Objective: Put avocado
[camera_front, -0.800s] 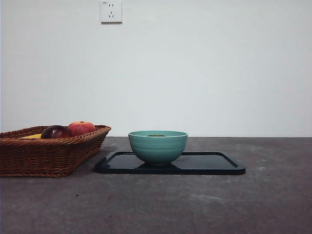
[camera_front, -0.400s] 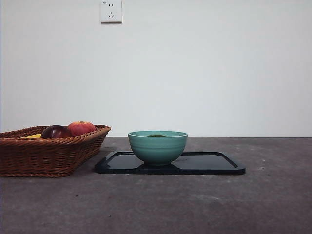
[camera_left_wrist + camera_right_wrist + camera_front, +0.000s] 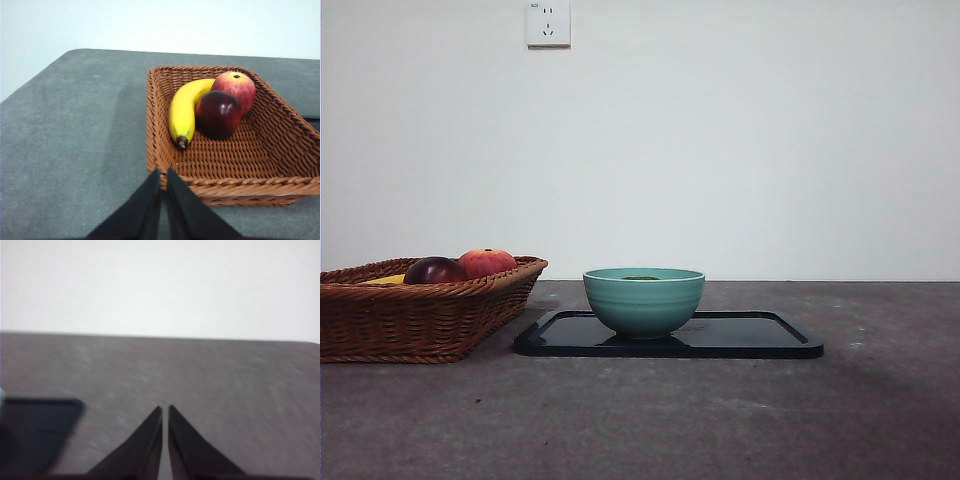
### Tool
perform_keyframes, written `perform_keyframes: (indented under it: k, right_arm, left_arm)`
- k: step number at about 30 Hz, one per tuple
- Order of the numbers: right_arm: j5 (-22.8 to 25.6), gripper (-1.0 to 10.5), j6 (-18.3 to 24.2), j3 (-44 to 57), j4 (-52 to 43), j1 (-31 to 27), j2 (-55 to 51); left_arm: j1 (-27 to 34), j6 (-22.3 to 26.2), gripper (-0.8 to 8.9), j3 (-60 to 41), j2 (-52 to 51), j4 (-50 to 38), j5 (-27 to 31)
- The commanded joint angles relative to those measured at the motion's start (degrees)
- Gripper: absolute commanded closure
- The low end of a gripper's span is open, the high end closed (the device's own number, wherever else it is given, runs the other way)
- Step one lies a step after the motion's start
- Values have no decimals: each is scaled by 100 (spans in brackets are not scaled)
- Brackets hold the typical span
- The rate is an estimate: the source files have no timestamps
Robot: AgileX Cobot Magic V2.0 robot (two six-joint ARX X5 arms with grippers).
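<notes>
Teal bowl [image 3: 643, 301] on black tray [image 3: 760, 340]; avocado [image 3: 642, 277] inside it, only its dark top showing. Wicker basket [image 3: 280, 150] w/ other fruit sits just beside bowl. My left hand [image 3: 163, 172] & right hand [image 3: 165, 409]: both pinched closed, holding nothing.

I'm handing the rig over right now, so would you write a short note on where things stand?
Left gripper: shut, empty, held back from the near edge of the basket.
Right gripper: shut, empty, over bare table beside the tray.
Avocado: a dark green top just shows inside the bowl, which stands on the tray.
Basket holds a banana and two round fruits.
Done: avocado appears placed.
Left: nothing obvious; confirm the bowl's contents from above.
</notes>
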State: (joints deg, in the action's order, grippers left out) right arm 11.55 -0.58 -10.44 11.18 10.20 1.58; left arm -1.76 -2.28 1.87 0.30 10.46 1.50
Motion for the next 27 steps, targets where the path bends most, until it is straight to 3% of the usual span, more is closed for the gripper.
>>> perform_keyframes:
  k: [1,10,27]
  right_arm:
    - [-52,930,313,345,-243,-310,-94]
    - [-855,930,326,949,-385,-890,-114]
    - [-887,930,358,984,-136,-931,-138]
  left_arm:
    - [2,7,795,-125,-11,26,-15]
    - [2,7,795,-125,-11,26,-15]
    - [2,7,795,-125,-11,26,-15]
